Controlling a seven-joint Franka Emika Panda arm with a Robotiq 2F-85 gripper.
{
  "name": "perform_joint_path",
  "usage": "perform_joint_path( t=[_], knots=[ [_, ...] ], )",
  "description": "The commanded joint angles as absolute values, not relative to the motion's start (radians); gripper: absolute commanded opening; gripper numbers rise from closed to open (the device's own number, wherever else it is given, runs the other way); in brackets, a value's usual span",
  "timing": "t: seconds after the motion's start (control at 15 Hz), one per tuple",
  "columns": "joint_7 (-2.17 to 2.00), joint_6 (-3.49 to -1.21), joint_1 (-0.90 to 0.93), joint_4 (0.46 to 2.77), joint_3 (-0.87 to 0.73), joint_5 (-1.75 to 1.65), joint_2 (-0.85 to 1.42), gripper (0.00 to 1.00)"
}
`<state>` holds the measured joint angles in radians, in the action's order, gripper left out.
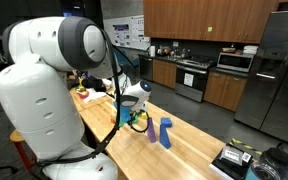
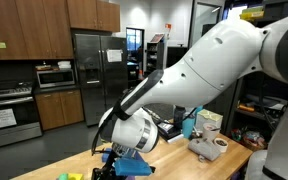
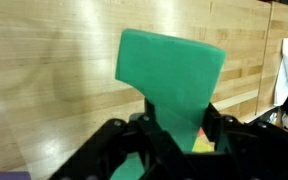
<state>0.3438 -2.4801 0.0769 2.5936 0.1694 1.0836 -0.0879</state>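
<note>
Green block [image 3: 171, 75] fills wrist view, pinched between fingers [image 3: 112, 148] of gripper [image 3: 174, 135]. Jaws half closed, clamped on block's narrow stem. Wide head sticks out past fingertips, likely because stem is only part slim enough to fit between pads. Wooden countertop [image 3: 44, 80] lies beyond fingertips; green block seems lifted off it, contact hard to judge. Blue block [image 1: 165, 132] lies flat on countertop near fingers in an exterior view, apart from them, untouched. Low grip on stem probably keeps head steady.
</note>
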Motion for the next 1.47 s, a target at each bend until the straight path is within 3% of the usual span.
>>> perform_joint_path(
  t=[0.0,0.6,1.13,1.4],
  knots=[
    [0.362,-2.463,0.1,2.636,0.146,1.078,-0.15,0.21],
    [0.378,-2.498,0.119,2.702,0.148,1.098,-0.202,0.21],
    [0.336,-2.778,0.178,2.76,0.213,1.209,-0.213,0.21],
    [0.381,-2.658,0.185,2.755,0.206,1.207,-0.22,0.21]
  ],
)
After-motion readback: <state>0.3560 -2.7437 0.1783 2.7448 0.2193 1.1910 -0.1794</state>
